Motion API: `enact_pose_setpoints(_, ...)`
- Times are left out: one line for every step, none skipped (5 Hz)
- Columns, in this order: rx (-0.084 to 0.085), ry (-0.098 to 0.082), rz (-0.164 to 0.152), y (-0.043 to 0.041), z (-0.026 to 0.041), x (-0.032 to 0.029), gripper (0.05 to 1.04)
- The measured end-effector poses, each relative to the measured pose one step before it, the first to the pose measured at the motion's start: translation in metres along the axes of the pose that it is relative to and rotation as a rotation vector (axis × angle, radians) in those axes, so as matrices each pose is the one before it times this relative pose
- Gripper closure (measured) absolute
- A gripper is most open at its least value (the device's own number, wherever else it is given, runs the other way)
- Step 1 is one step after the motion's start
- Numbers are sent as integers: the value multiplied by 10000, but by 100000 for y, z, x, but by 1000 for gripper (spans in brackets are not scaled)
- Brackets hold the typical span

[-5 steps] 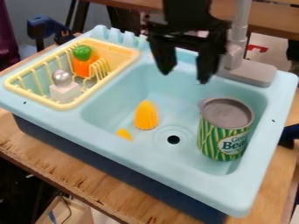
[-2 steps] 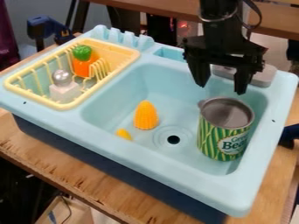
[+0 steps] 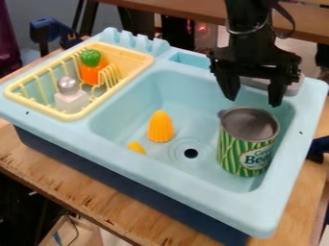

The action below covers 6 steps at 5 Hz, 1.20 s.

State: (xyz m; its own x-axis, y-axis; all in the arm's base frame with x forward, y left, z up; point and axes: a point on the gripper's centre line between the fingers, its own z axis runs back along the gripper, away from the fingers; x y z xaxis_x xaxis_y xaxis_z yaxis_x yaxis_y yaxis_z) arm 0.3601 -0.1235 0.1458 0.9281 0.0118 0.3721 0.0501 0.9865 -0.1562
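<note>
Blue sink basin (image 3: 193, 175) holding ridged yellow corn (image 3: 160, 127) and open can (image 3: 248, 141), end effector (image 3: 253, 98) hanging above can, fingers apart

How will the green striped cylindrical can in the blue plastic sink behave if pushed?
The can looks stiff, being straight-walled. Probably slides before tipping: upright, fairly broad for its height. If toppled, its round side could roll.
</note>
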Motion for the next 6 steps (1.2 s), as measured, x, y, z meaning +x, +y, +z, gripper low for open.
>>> enact_pose_setpoints(-35,-53,249,59,-621,-356,83)
enact_pose_setpoints(-115,274,83,-139,-1047,-575,83)
enact_pose_setpoints(66,187,6,221,-194,-444,83)
enact_pose_setpoints(-50,538,32,121,-549,-1321,83)
enact_pose_setpoints(-291,436,125,-266,-530,-1120,83)
enact_pose_setpoints(-395,380,71,-294,-95,-1351,83)
